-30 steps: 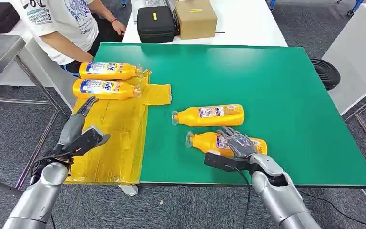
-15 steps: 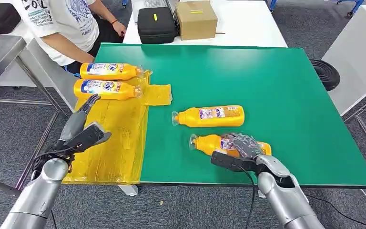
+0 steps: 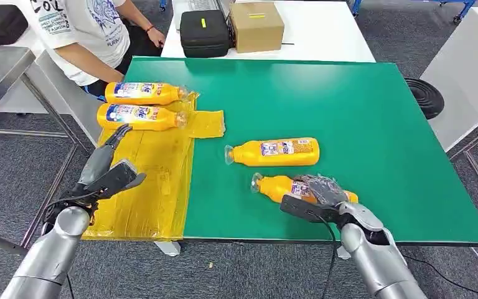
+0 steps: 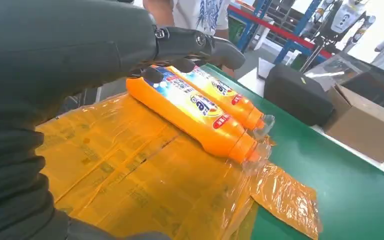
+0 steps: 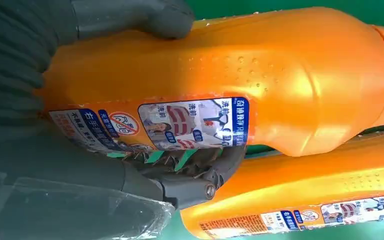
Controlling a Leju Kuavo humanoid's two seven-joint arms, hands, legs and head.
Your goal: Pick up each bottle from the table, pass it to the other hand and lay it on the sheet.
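A green-topped table is set on grey carpet, with a white table behind it bearing a black case and a cardboard box, while blue shelving is seen beyond.

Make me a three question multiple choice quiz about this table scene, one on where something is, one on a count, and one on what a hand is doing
1. Where does the cardboard box stand?
A. on the white table beyond the green mat
B. on the yellow sheet
C. on the floor

2. How many orange bottles lie on the yellow sheet?
A. one
B. two
C. four

3. What is the right hand doing?
A. hanging over the floor
B. gripping the near bottle
C. resting on the black case

Answers: 1 A, it sits beside the black case. 2 B, two lie side by side at the sheet's far end. 3 B, the right wrist view shows thumb and fingers around the bottle.
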